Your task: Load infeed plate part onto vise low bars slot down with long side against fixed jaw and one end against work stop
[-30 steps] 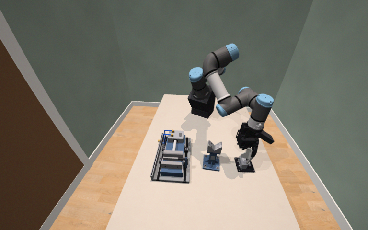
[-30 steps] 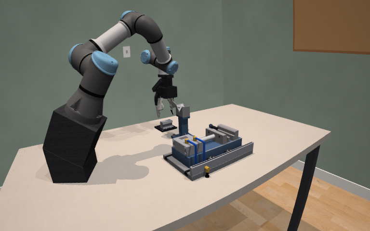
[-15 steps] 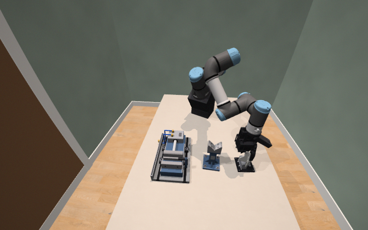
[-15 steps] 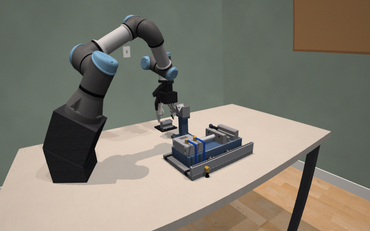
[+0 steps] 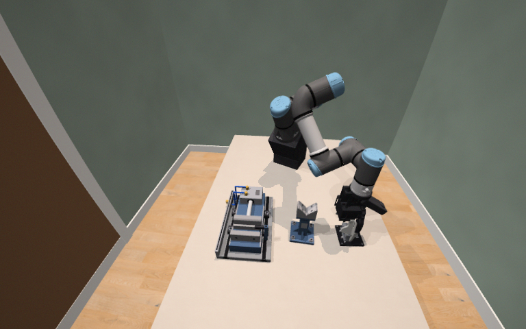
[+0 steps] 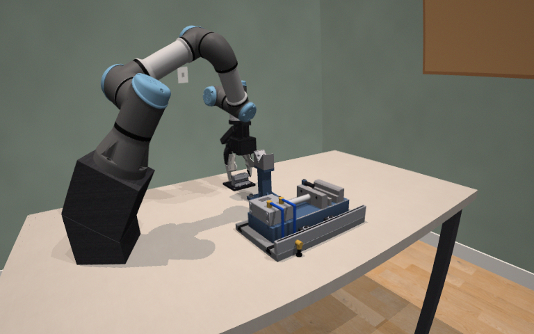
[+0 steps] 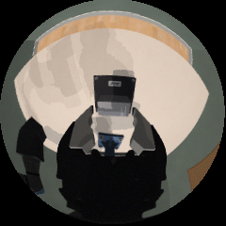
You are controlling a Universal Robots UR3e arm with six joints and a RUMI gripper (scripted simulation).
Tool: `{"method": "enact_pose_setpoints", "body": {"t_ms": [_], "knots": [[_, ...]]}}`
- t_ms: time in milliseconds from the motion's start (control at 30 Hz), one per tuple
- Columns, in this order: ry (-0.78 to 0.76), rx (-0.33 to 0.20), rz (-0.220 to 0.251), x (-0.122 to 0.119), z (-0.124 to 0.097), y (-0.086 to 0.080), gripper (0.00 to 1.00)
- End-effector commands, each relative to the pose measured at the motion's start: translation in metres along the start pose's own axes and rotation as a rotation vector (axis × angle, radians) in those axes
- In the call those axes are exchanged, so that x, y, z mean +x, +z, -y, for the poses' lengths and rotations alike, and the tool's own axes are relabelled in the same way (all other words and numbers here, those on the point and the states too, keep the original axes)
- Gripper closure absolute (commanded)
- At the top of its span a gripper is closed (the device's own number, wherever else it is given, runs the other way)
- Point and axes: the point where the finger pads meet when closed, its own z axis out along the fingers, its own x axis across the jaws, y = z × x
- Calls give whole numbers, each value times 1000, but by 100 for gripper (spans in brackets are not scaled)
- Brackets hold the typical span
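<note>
Looks like matt grey metal on the block (image 6: 240, 180) (image 7: 113, 108) and vise (image 5: 245, 235) (image 6: 313, 195), smooth light-blue plastic on the arm's caps (image 5: 373, 157) (image 6: 151, 91), smooth matt cream on the counter (image 5: 294, 286) (image 6: 176, 291) (image 7: 165, 89), and grained wood underfoot.

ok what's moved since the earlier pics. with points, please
The gripper (image 5: 351, 228) (image 6: 238, 173) came down toward the infeed plate (image 5: 343, 242) (image 6: 227, 184) (image 7: 99, 85); its fingers now straddle the part (image 6: 240, 180) (image 7: 113, 108), apart, nothing gripped or let go. The part, the V-block (image 5: 306, 210) (image 6: 259, 156) and the vise (image 5: 244, 244) (image 6: 257, 226) stayed where they were.
</note>
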Motion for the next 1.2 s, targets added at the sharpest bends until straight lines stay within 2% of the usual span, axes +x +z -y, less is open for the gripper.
{"method": "enact_pose_setpoints", "body": {"t_ms": [0,1167], "knots": [[0,1,-3,1,0,2,49],[0,1,-3,1,0,7,49]]}}
